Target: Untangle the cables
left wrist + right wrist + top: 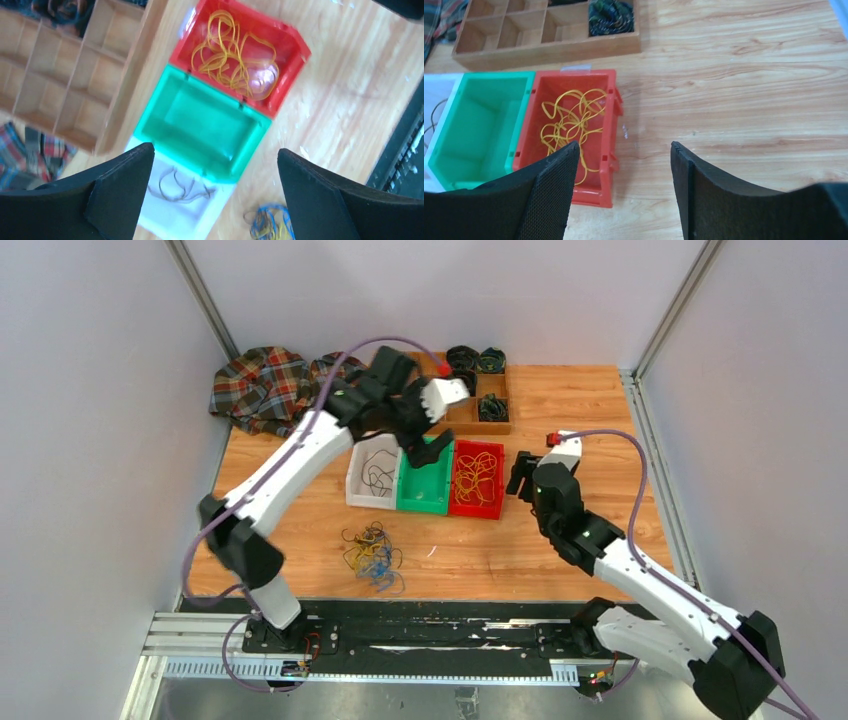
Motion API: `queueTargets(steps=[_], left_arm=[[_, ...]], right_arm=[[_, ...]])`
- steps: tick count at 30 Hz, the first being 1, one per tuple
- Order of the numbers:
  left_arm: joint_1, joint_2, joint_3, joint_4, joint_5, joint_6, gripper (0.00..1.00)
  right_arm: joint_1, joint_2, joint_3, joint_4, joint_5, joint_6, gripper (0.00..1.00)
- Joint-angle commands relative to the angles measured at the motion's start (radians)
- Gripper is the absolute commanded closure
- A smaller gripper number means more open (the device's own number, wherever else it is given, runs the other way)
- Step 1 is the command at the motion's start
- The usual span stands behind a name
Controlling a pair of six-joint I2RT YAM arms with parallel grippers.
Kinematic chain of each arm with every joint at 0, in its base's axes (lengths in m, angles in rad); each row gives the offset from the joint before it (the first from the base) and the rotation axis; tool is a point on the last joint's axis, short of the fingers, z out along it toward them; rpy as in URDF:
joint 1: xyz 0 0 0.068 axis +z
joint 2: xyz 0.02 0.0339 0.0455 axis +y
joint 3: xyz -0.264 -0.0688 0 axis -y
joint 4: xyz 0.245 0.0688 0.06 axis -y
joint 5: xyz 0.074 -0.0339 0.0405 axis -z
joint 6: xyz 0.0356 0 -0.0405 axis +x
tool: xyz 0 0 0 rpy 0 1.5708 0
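Top view: the cables (pixel 372 552) lie clumped on the counter (pixel 580 410), on the near side of the white bin (pixel 352 495).
Left wrist view: left jaws released, empty, above the green bin (pixel 200 115).
Right wrist view: right jaws released, empty, near the red bin (pixel 574 75).

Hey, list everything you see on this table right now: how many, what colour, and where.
cable clump: one, yellow, black and blue, near table edge, in front of the bins
white bin: one, left of the row
dark cord: thin loops, in the white bin
green bin: one, middle, looks empty
red bin: one, right of the row
yellow cords: loose pile, in the red bin
wooden tray: one, divided, at the back
dark coils: four visible, in the tray
plaid cloth: one, back left
table: one, wood
left pincer: black, open, above the bins
right pincer: black, open, beside the red bin
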Motion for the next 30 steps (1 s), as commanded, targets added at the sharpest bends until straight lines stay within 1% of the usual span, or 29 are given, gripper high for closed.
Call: queueTargets(steps=[1, 3, 5, 7, 9, 11, 16, 17, 19, 24, 30], left_arm=[[0.119, -0.23, -0.234, -0.145, 0.097, 0.087, 0.02], [0.211, -0.335, -0.385, -0.146, 0.122, 0.146, 0.02], [0.269, -0.42, -0.518, -0.154, 0.132, 0.196, 0.02], [0.301, -0.481, -0.645, -0.155, 0.128, 0.251, 0.0], [0.316, -0.513, -0.728, -0.153, 0.127, 0.303, 0.03], [0.331, -0.507, -0.783, -0.152, 0.13, 0.346, 0.06], [0.349, -0.403, -0.84, -0.118, 0.116, 0.394, 0.18], [0.35, -0.385, -0.845, -0.108, 0.121, 0.395, 0.22], [0.35, -0.362, -0.858, -0.084, 0.14, 0.401, 0.27], [0.35, -0.35, -0.896, -0.016, 0.182, 0.41, 0.38], [0.35, -0.338, -0.927, -0.007, 0.211, 0.457, 0.48]], right_arm=[[0.017, 0.083, 0.061, 0.017, -0.126, -0.009, 0.33], [0.061, 0.133, 0.082, 0.019, -0.131, -0.014, 0.33], [0.111, 0.178, 0.095, 0.039, -0.133, -0.025, 0.33], [0.158, 0.226, 0.098, 0.066, -0.138, -0.031, 0.33], [0.193, 0.262, 0.1, 0.094, -0.15, -0.032, 0.34], [0.231, 0.295, 0.102, 0.111, -0.149, -0.037, 0.34], [0.316, 0.332, 0.095, 0.128, -0.117, -0.051, 0.37], [0.324, 0.331, 0.089, 0.129, -0.112, -0.047, 0.38], [0.334, 0.324, 0.074, 0.129, -0.111, -0.037, 0.4], [0.341, 0.293, 0.026, 0.134, -0.105, -0.007, 0.45], [0.343, 0.285, 0.014, 0.124, -0.095, 0.012, 0.51]])
